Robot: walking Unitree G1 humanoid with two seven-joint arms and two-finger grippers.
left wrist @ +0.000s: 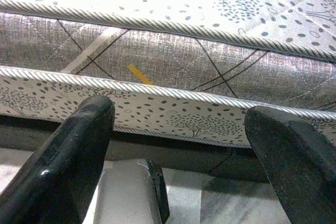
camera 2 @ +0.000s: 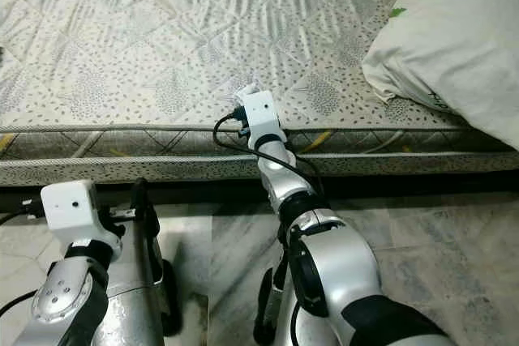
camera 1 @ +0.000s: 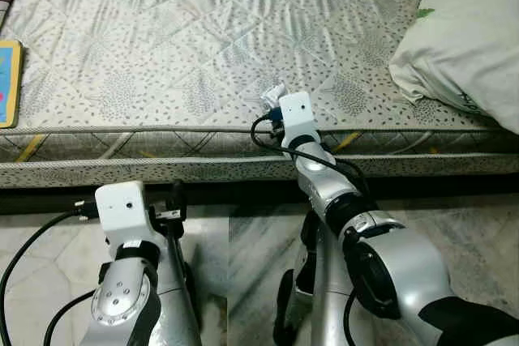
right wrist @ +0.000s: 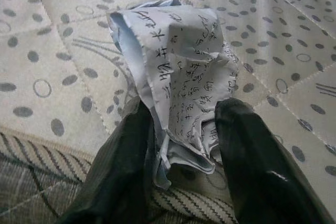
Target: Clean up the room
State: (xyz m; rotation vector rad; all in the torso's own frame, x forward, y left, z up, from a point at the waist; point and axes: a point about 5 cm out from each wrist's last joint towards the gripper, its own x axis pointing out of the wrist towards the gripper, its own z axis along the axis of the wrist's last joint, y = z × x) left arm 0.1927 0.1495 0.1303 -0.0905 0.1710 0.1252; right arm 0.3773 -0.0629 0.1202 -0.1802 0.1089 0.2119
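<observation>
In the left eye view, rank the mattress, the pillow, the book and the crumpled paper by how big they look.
1. Mattress
2. Pillow
3. Book, cut off by the picture's edge, so its true size is unsure
4. Paper, held by the right gripper at the mattress edge

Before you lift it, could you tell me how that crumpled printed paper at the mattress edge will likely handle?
The crumpled paper looks thin and creased, so probably light and floppy. The right gripper pinches one end, so the rest may droop. It should not roll off the mattress.

Crumpled printed paper [right wrist: 181,82], quilted matt cloth mattress [camera 1: 203,54], glossy black plastic fingers [right wrist: 121,177], polished marble floor [camera 1: 454,224]
</observation>
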